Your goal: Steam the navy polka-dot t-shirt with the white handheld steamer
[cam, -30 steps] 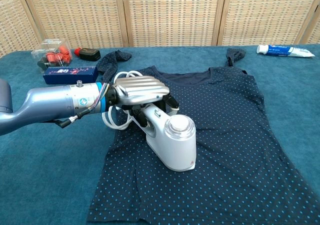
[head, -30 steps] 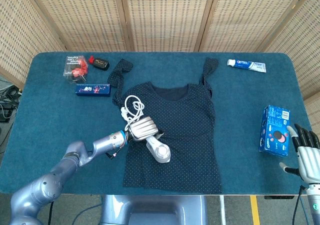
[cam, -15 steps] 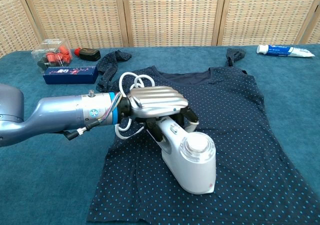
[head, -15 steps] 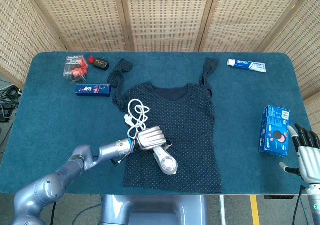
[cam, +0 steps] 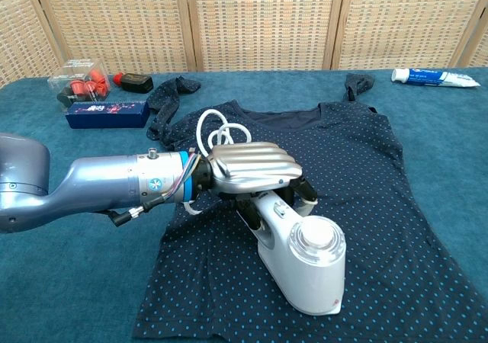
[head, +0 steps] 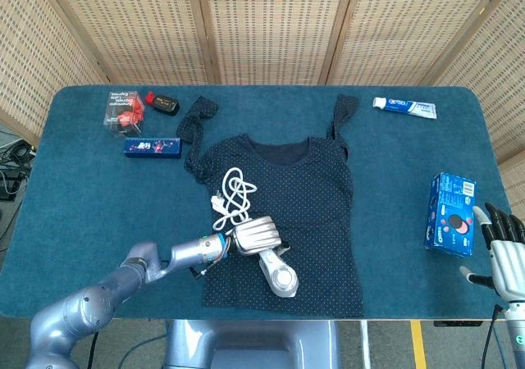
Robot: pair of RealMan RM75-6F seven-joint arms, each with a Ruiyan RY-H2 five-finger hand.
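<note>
The navy polka-dot t-shirt (head: 308,189) (cam: 366,183) lies flat in the middle of the blue table. My left hand (head: 258,234) (cam: 255,171) grips the handle of the white handheld steamer (head: 280,275) (cam: 305,263), whose head rests on the shirt's lower middle part near the hem. Its white cord (head: 233,197) (cam: 217,133) loops over the shirt behind the hand. My right hand (head: 504,250) hovers at the table's right front edge, fingers apart and holding nothing; only the head view shows it.
A blue snack box (head: 451,214) lies just left of my right hand. A toothpaste tube (head: 404,107) (cam: 435,77) sits at the back right. At the back left are a clear box of red items (head: 123,110), a dark small object (head: 166,103) and a long blue box (head: 152,147).
My left hand has dragged the steamer down the shirt toward the front hem and slightly right, the cord trailing after it. The right hand has not moved.
</note>
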